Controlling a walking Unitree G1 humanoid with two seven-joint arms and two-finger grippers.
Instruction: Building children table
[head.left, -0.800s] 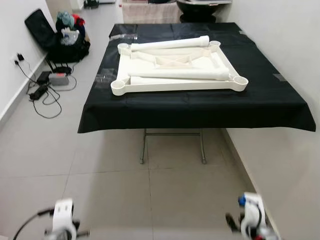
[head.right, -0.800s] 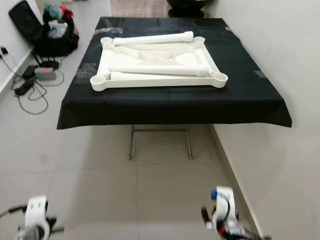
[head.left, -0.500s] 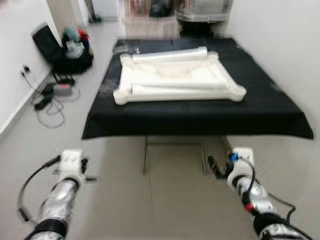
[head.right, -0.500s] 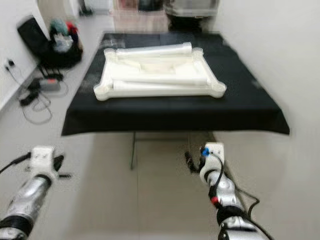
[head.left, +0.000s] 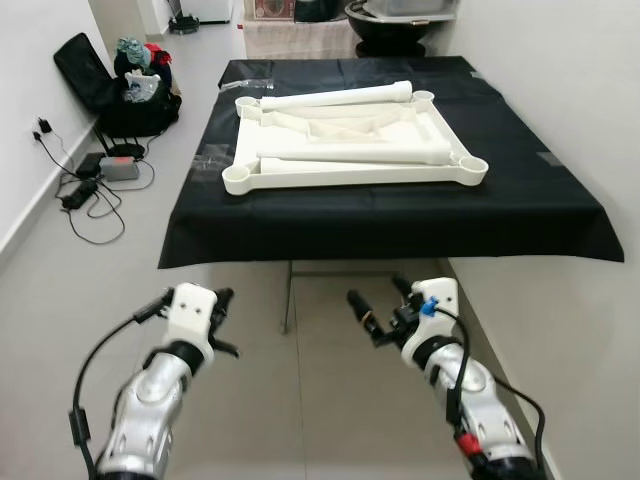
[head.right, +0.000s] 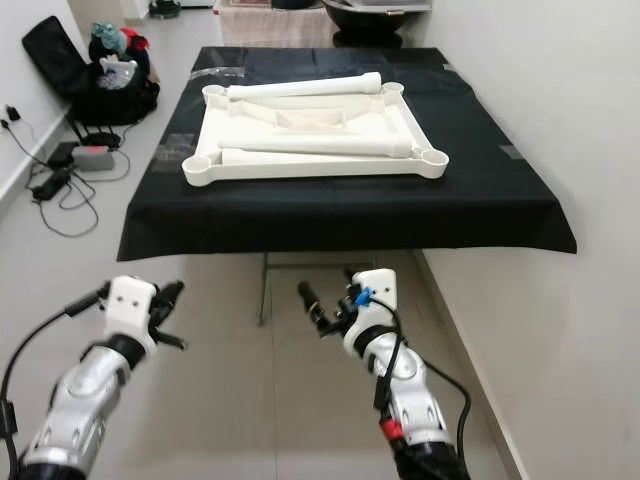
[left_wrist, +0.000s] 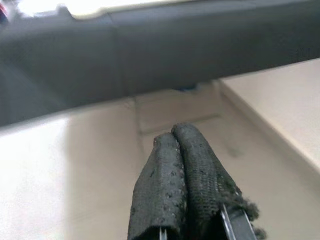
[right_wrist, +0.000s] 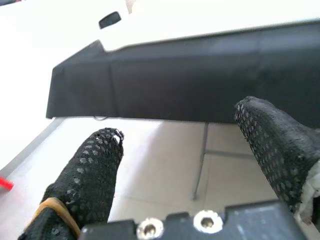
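Observation:
A white children's table top (head.left: 437, 128) lies upside down on a table under a black cloth (head.left: 520, 190). Two white tube legs lie on it, one along the far edge (head.left: 335, 97) and one across the near side (head.left: 355, 155). Both arms are raised over the floor in front of the table, a little higher than its top. My left gripper (head.left: 224, 297) is shut with nothing in it, its fingers (left_wrist: 175, 150) pressed together. My right gripper (head.left: 378, 293) is open and empty, its two fingers (right_wrist: 95, 160) spread wide and pointing at the cloth's front edge.
A black bag with clothes (head.left: 120, 80) sits against the left wall, with cables and a small box (head.left: 100, 170) on the floor beside it. A white wall (head.left: 590, 100) runs close along the table's right side. Metal folding legs (head.left: 290, 295) stand under the table.
Both arms have lifted from the bottom edge of the picture up and forward toward the table. The head camera has shifted meanwhile; the table parts lie as before.

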